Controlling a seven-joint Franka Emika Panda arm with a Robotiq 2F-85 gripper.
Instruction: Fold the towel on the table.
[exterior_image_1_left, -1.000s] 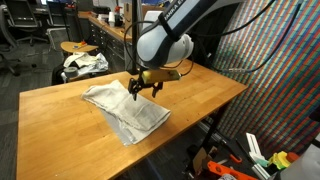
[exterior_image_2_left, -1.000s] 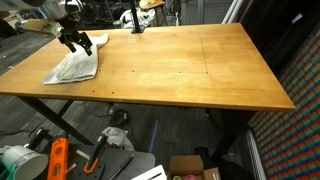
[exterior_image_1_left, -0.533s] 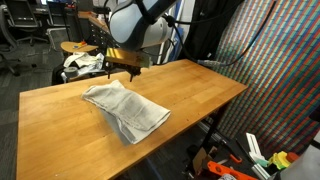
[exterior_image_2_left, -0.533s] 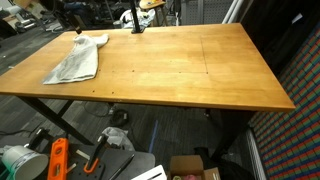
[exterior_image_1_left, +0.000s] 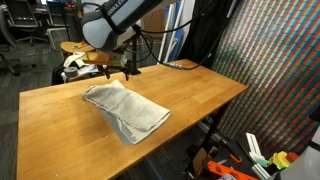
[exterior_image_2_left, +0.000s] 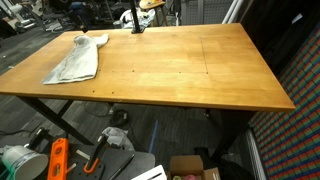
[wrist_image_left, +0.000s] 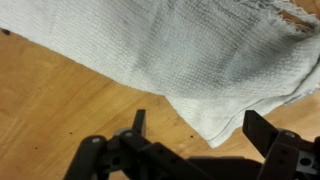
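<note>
Towel of pale grey woven cloth (exterior_image_1_left: 125, 108) lies rumpled in a long heap on the light wooden desk (exterior_image_1_left: 205, 92); in an exterior view the towel (exterior_image_2_left: 75, 58) sits near a desk corner. The white and black robot arm (exterior_image_1_left: 108, 25) hangs above the desk's back edge, clear of the cloth. In the wrist view the jaws stand wide apart, holding nothing.

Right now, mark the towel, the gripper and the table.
towel (exterior_image_1_left: 125, 110), in an exterior view, middle of the cloth.
gripper (wrist_image_left: 200, 125), wrist view, midway between its open fingertips.
table (exterior_image_2_left: 190, 65), in an exterior view, bare wooden top.
</note>
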